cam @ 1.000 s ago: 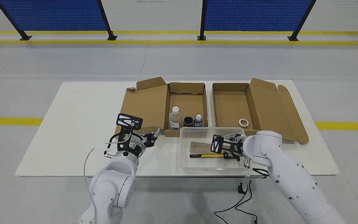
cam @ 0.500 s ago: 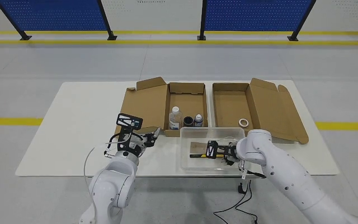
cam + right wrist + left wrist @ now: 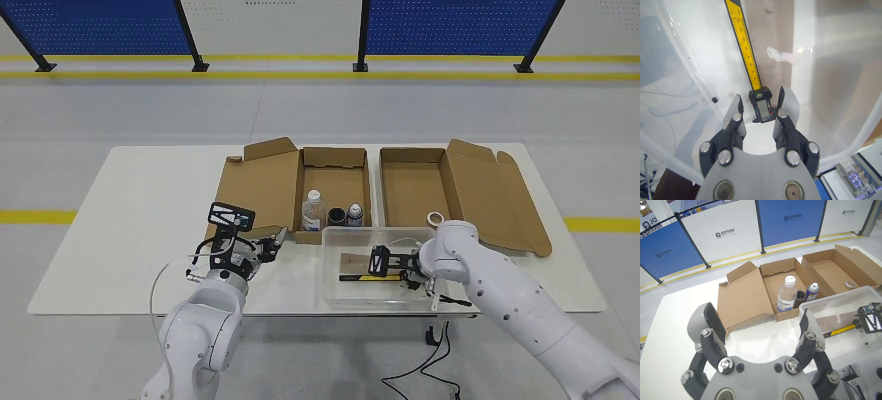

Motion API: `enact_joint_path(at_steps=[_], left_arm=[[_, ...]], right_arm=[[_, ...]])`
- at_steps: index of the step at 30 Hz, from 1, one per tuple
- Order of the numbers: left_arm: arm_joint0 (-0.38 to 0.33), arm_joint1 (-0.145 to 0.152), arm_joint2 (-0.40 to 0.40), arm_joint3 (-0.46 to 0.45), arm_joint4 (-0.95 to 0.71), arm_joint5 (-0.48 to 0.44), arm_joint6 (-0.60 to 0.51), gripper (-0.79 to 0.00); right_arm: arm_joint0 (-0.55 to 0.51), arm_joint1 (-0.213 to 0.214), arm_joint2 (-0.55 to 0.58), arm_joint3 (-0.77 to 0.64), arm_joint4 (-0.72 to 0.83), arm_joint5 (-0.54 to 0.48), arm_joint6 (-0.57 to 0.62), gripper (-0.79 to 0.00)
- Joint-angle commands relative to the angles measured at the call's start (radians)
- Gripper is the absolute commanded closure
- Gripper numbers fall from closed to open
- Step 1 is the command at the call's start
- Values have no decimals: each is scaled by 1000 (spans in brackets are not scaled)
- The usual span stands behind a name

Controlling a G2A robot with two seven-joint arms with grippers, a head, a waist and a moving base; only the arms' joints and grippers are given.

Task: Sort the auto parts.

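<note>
Right gripper (image 3: 760,93) is down inside the clear bin (image 3: 325,268); fingers apart, one on each side of the caliper's (image 3: 748,56) display head, not clamped yet; gap to each pad looks small, so I read this as lined up for the pinch. Going for the head makes sense to me; it's the thickest part, while the yellow beam is thin and flat on the bin floor. The caliper lies along the bin's long side, in the half nearer the robot, partly on a brown card (image 3: 770,37); a scrap of clear film (image 3: 781,55) sits on the card just beside the beam.

Left gripper (image 3: 757,309) hovers over the table (image 3: 150,220) by the left box's (image 3: 335,160) open flap; fingers wide apart, holding nothing; I'd say parked out of the way.

Room: the near bin wall runs close by the right gripper, so I'd lift straight up; the long beam could catch the rim if it tips. The left box's near end is crowded: bottle (image 3: 786,294), black cylinder (image 3: 799,297) and spray can (image 3: 811,292) stand upright just beyond the bin's far rim. The right box (image 3: 410,190) has its flap folded outward and a tape roll (image 3: 436,218) in the near corner; most of its floor is bare, probably the easier drop.
</note>
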Motion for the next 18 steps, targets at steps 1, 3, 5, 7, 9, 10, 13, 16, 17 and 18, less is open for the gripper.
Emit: enact_joint_path(at_steps=[1, 3, 5, 7, 9, 10, 13, 16, 17, 18], left_arm=[[0, 0, 0, 0, 0, 0, 0, -785], [0, 0, 0, 0, 0, 0, 0, -785], [0, 0, 0, 0, 0, 0, 0, -785], [0, 0, 0, 0, 0, 0, 0, -785], [0, 0, 0, 0, 0, 0, 0, -785], [0, 0, 0, 0, 0, 0, 0, -785], [0, 0, 0, 0, 0, 0, 0, -785], [0, 0, 0, 0, 0, 0, 0, -785], [0, 0, 0, 0, 0, 0, 0, -785], [0, 0, 0, 0, 0, 0, 0, -785]], right_arm=[[11, -2, -14, 11, -3, 2, 2, -379], [20, -5, -29, 22, 4, 3, 3, -376], [29, -8, -40, 35, 7, 5, 5, -376], [36, -12, -51, 46, 11, 4, 4, -372], [41, -15, -56, 57, 17, 3, 3, -366], [44, -17, -62, 62, 14, 4, 4, -363], [52, -22, -74, 80, 14, 1, 1, -354], [60, -28, -87, 98, 11, -1, -1, -342], [62, -30, -92, 103, 11, -3, -3, -320], [65, -32, -95, 108, 11, -4, -4, -311]])
